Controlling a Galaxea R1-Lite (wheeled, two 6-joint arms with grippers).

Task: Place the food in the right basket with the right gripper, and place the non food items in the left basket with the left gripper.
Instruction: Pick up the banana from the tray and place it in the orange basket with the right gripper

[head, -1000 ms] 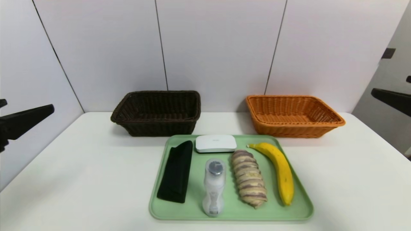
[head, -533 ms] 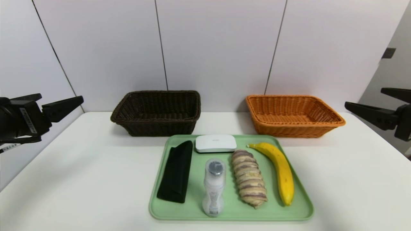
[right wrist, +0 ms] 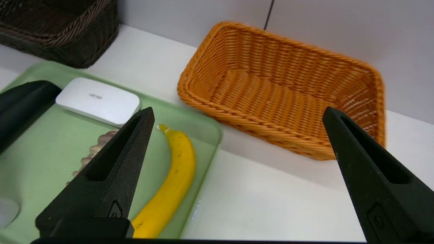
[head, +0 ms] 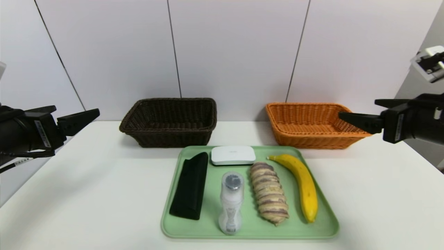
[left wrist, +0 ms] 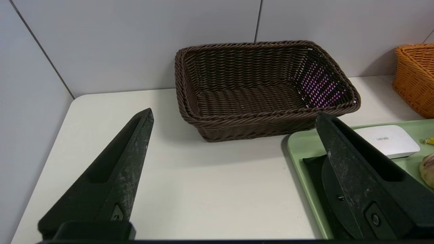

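Note:
On the green tray (head: 305, 230) lie a yellow banana (head: 305, 184), a braided bread loaf (head: 269, 192), a clear-white bottle (head: 231, 203), a black pouch (head: 190, 185) and a flat white device (head: 233, 155). Behind the tray stand the dark brown left basket (head: 173, 137) and the orange right basket (head: 312, 140), both with nothing inside. My left gripper (head: 74, 113) hovers open over the table's left edge, facing the brown basket (left wrist: 257, 128). Over the right edge my right gripper (head: 359, 109) is open too, with the banana (right wrist: 173, 176) and orange basket (right wrist: 271, 132) ahead of it.
The white table (head: 86, 194) ends at a panelled wall (head: 236, 52) just behind the baskets. Bare tabletop lies to the left and right of the tray.
Both arms have come in from the sides: the left gripper moved right, the right gripper moved left toward the orange basket. The items on the tray have not moved.

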